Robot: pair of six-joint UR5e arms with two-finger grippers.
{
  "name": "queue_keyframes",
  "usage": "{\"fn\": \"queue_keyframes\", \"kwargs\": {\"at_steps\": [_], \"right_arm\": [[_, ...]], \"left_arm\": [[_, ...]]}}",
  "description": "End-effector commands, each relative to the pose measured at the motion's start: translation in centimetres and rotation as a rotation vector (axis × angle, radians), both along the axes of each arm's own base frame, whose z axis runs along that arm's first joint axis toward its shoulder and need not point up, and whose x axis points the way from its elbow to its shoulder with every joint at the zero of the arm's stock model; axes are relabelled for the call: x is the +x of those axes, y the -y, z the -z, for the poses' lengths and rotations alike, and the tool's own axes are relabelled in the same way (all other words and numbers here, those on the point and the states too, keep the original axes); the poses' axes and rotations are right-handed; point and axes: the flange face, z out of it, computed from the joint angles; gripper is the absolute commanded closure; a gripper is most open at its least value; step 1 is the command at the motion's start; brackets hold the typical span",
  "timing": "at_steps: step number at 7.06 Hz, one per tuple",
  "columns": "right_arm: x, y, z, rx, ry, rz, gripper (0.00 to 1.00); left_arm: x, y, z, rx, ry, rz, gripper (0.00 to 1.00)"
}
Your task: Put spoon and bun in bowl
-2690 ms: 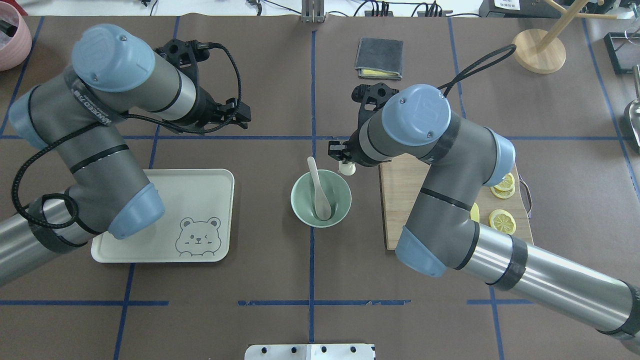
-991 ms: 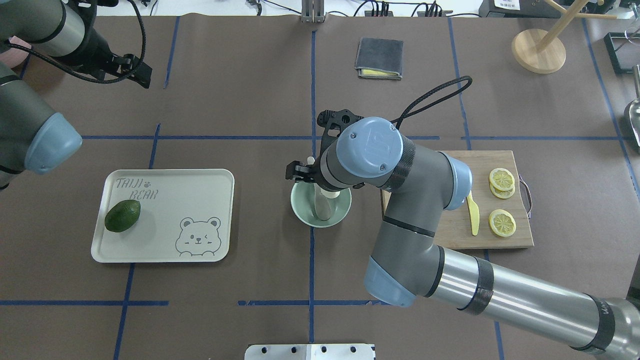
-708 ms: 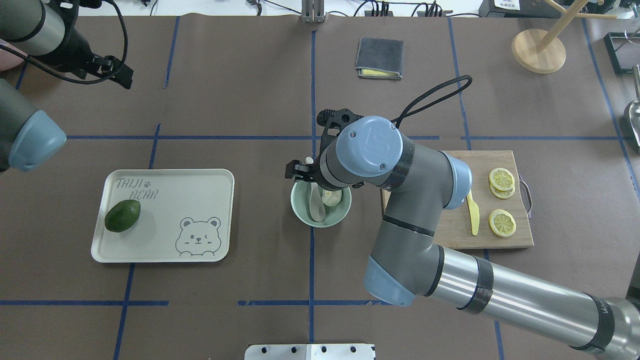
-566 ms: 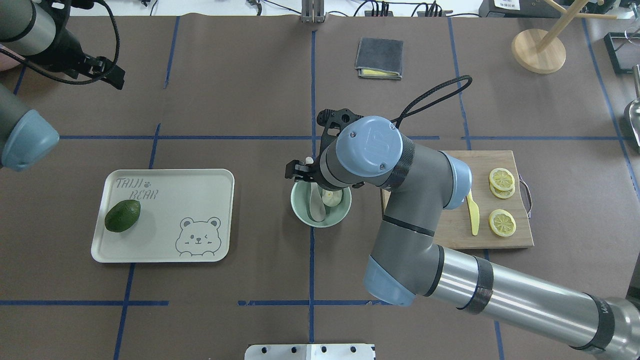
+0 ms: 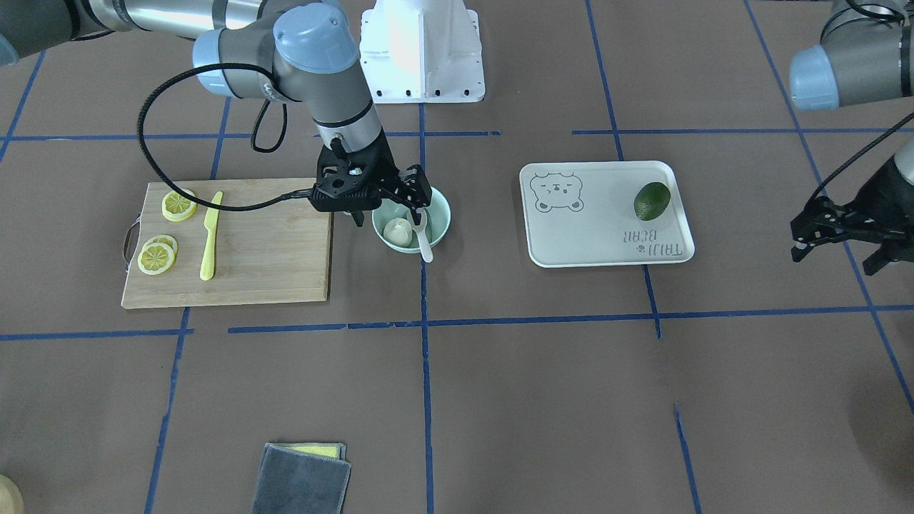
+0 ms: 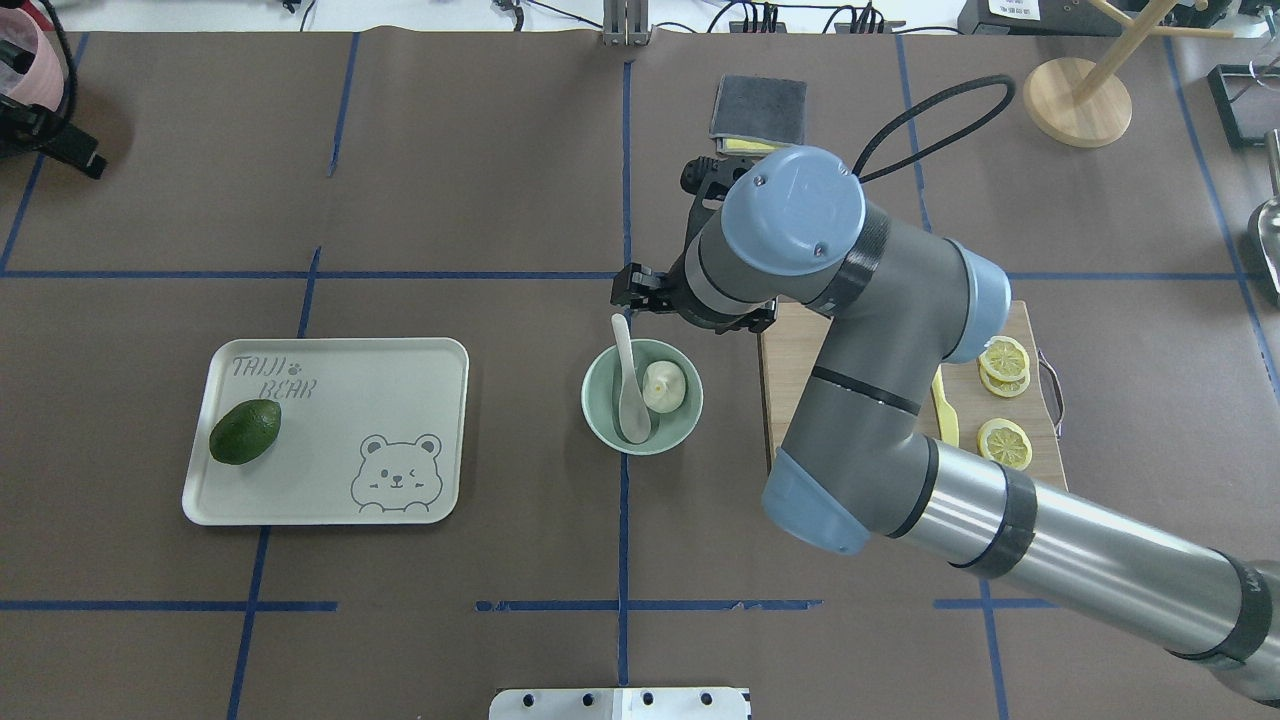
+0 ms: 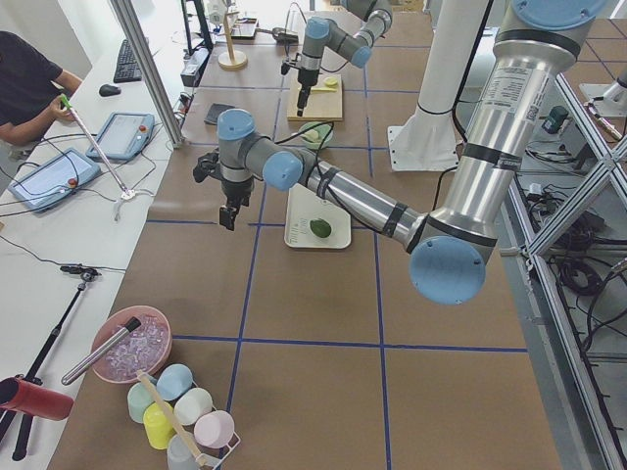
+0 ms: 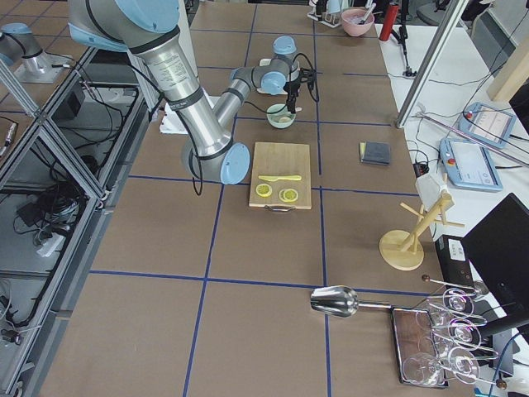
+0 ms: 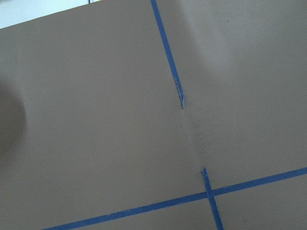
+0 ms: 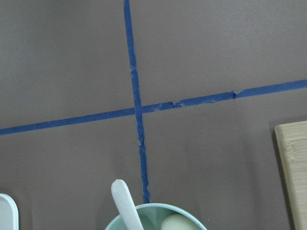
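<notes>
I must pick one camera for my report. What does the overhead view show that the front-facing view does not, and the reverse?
Only the overhead: the metal scoop at the right edge. Only the front-facing: the whole knife and most of the left gripper, open. Both: the bowl holding the spoon and bun, the open right gripper by it, the tray with the avocado, the board with lemon slices, the cloth.

Lighting bright, even, diffuse, from overhead. Shadows soft and short: faint one beneath bowl (image 6: 597,420), broader one at far-left corner of table (image 6: 450,150). White robot base (image 5: 421,50) blown out in front-facing view. Specular streaks on metal tube of right arm (image 6: 1100,560). Left wrist view soft, dark smudge at left edge. Right wrist view sharp. Side views bowed toward edges.
</notes>
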Motion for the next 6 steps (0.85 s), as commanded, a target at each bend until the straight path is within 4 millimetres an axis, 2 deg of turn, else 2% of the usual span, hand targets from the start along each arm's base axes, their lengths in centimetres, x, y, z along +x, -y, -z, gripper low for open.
{"fn": "queue_keyframes", "kwargs": {"at_steps": [1, 2, 3, 4, 5, 6], "right_arm": [[10.6, 2.5, -2.8, 0.025, -0.005, 0.054, 0.0], [16.5, 3.6, -6.5, 0.039, -0.016, 0.091, 0.0], [22.7, 5.3, -11.1, 0.05, -0.037, 0.12, 0.0], [29.0, 6.0, -16.6, 0.087, -0.072, 0.163, 0.0], [35.1, 5.8, -22.3, 0.151, -0.125, 0.22, 0.0], [39.7, 5.6, -27.2, 0.17, -0.149, 0.256, 0.0]], "left_arm": [[-7.6, 0.1, -6.4, 0.004, 0.052, -0.022, 0.0], [-11.0, -0.3, -9.7, -0.019, 0.066, -0.015, 0.0], [-14.0, -1.3, -13.6, -0.065, 0.016, -0.014, 0.0], [-16.1, -1.9, -15.9, -0.056, 0.014, -0.048, 0.0], [-18.0, -2.5, -16.5, -0.086, 0.016, -0.047, 0.0], [-18.5, -3.2, -17.3, -0.13, 0.015, -0.055, 0.0]]}}
